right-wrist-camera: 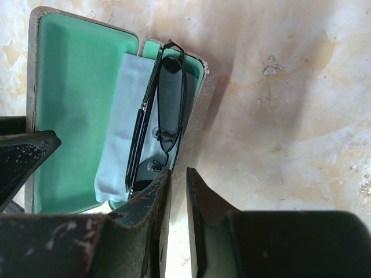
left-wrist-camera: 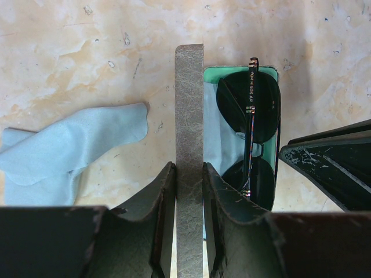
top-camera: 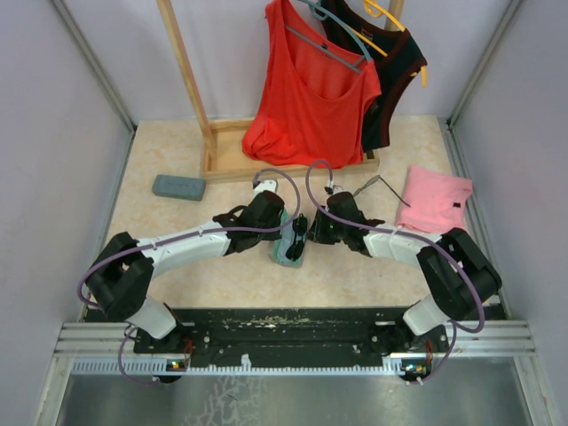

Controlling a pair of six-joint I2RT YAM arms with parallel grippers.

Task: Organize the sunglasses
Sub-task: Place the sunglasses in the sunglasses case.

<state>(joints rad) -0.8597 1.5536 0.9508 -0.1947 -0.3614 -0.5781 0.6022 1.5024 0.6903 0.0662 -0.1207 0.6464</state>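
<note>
Sunglasses (left-wrist-camera: 250, 133) lay folded inside the open case (left-wrist-camera: 232, 70). The left gripper (left-wrist-camera: 188, 174) clamped the case lid (left-wrist-camera: 189, 104) upright, evidently to keep it open; the right gripper (right-wrist-camera: 178, 179) hovered alongside, slightly parted, empty.

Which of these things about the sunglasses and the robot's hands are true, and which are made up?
1. A pair of sunglasses lies inside the open case. True.
2. The left gripper pinches the case's lid. True.
3. The case is red inside. False: its lining is green.
4. Both blue cloths are inside the case. False: one blue cloth lies outside it on the table.
5. The other grey case is shut. True.
</note>
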